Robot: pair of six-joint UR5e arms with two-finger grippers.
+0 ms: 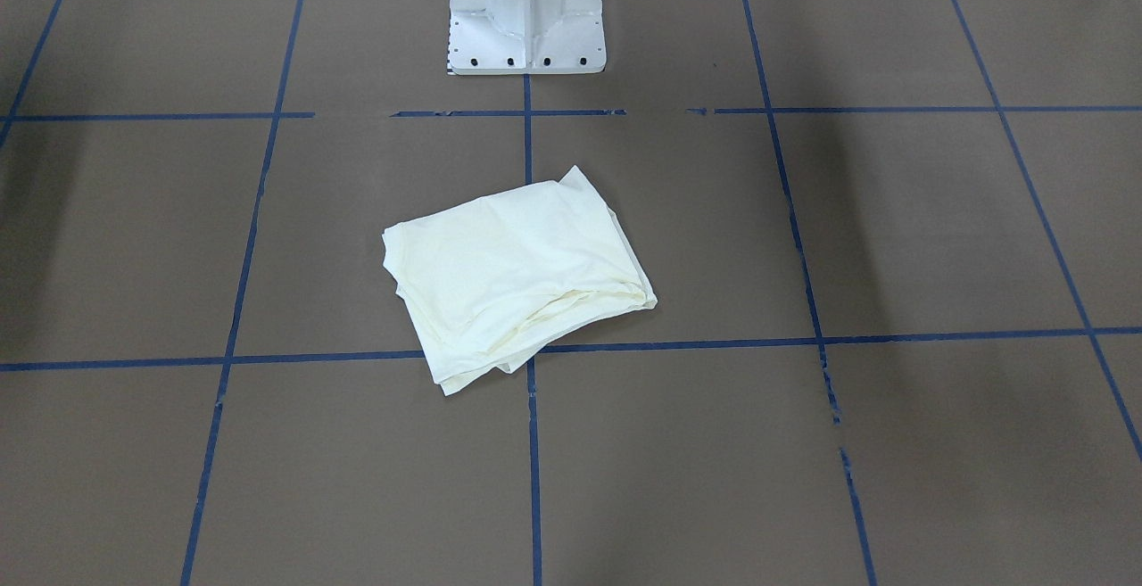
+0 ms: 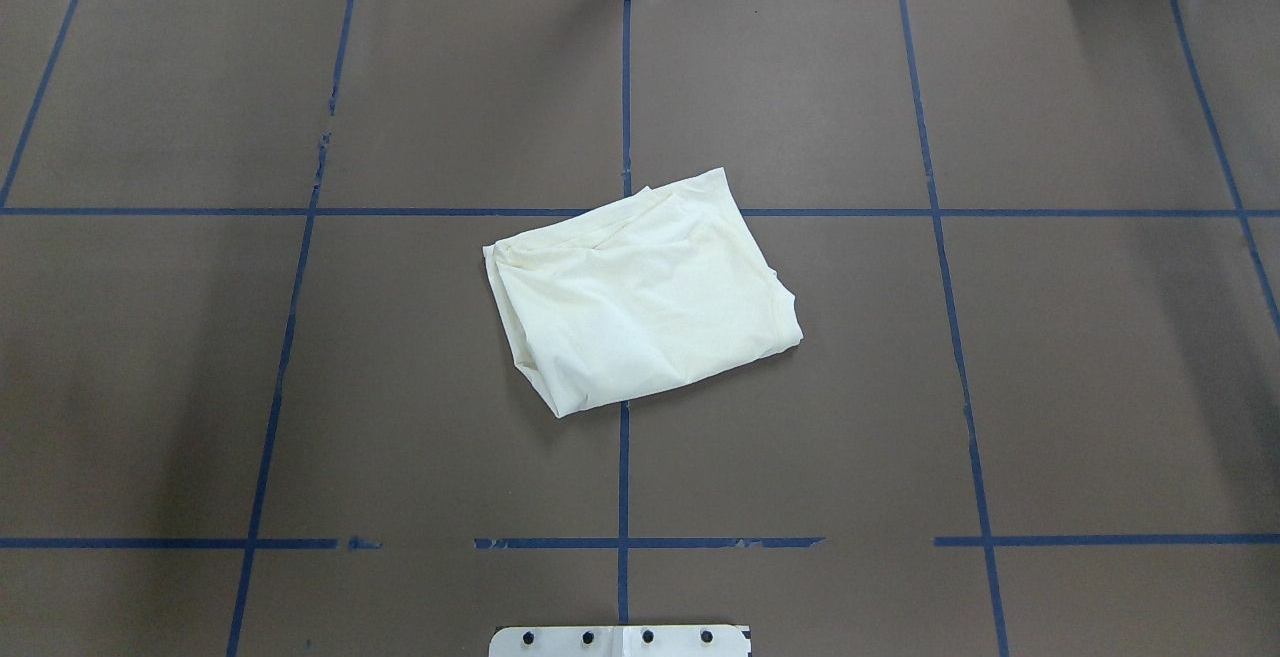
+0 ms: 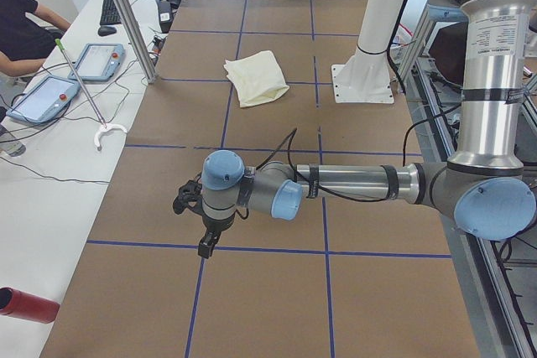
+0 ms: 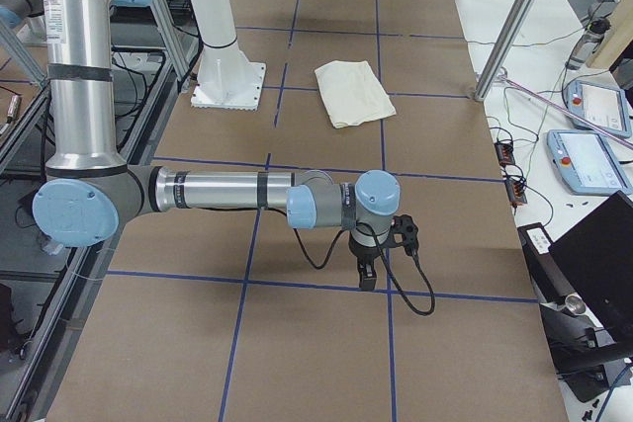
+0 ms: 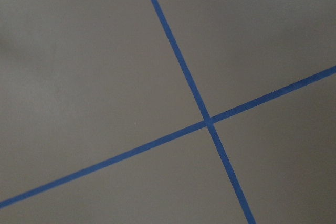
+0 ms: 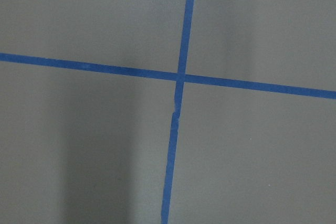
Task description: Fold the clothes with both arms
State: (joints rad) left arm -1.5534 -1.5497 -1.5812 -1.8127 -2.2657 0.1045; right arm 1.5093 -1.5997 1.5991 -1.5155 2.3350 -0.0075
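Shirt (image 1: pixel 517 276) lies at middle of surface (image 1: pixel 892 238), folded to compact cream packet, print hidden, edges slightly uneven. Left pincer (image 3: pixel 205 245) and right pincer (image 4: pixel 367 279) well apart from it; spread or pressed together, cannot tell. Folding judged done, or nearly.

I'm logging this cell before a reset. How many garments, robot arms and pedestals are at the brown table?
Cream shirt, lying folded: 1
Robot arms: 2, the left arm and the right arm
White pedestal: 1
Total: 4
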